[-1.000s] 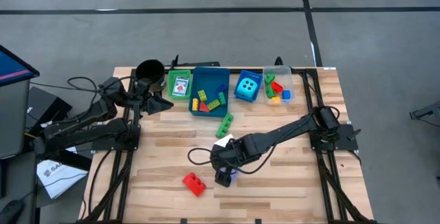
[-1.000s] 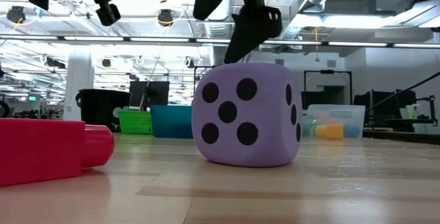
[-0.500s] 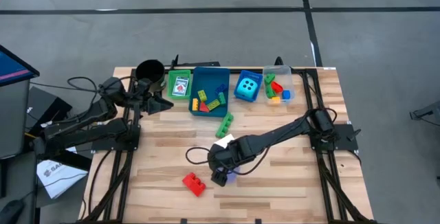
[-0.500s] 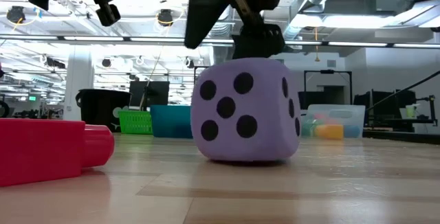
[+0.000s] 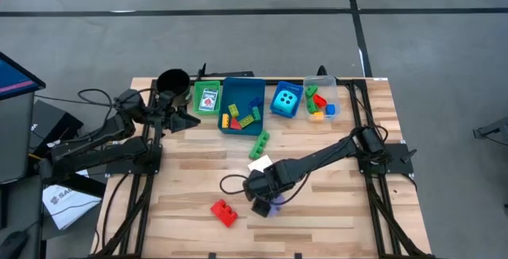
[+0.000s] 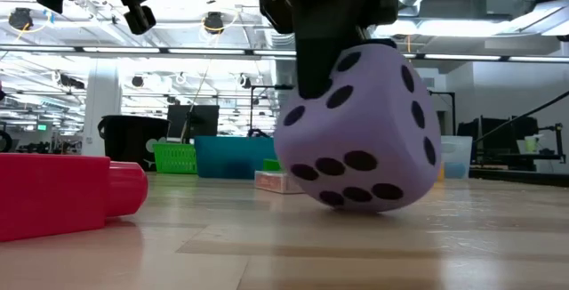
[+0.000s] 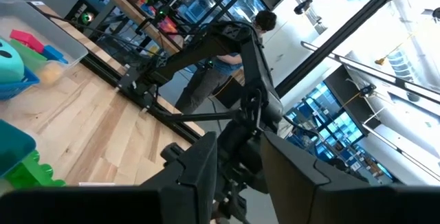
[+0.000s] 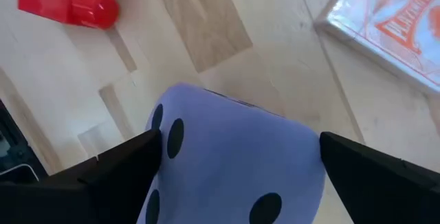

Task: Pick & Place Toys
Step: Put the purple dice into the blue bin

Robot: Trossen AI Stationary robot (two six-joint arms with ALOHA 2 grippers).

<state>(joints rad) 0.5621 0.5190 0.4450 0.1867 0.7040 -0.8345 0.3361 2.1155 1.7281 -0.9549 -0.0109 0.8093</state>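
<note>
The purple dotted dice [image 6: 364,134] sits near the table's front, tipped up on one lower edge [image 6: 360,205]. My right gripper [image 5: 263,205] points down over it, open, a finger on either side [image 8: 238,140]. A red brick [image 5: 224,212] lies to its left and a white card [image 5: 259,164] just behind it. A green brick [image 5: 259,142] lies farther back. My left gripper [image 5: 190,120] hovers level beside the black cup [image 5: 173,83], its fingers a little apart and holding nothing. My right gripper comes at the purple dice from above, pointing down, with its open fingers on two opposite sides. One finger [image 6: 320,54] lies against the dice's upper side [image 6: 342,68]. The dice leans tilted, its lower edge on the table. Whether the other finger [image 8: 371,176] touches, I cannot tell.
At the back stand a green tray [image 5: 207,98] with a card, a blue tray [image 5: 242,104] with bricks, a teal dice [image 5: 286,100] and a clear tray [image 5: 321,100] with bricks. My right arm's cable loops in the air left of my right gripper.
My right gripper has come down over the purple dice and rolled about its own axis, its fingers still wide apart. The dice, which stood flat on the table, has tipped onto one lower edge and shifted a little sideways.
</note>
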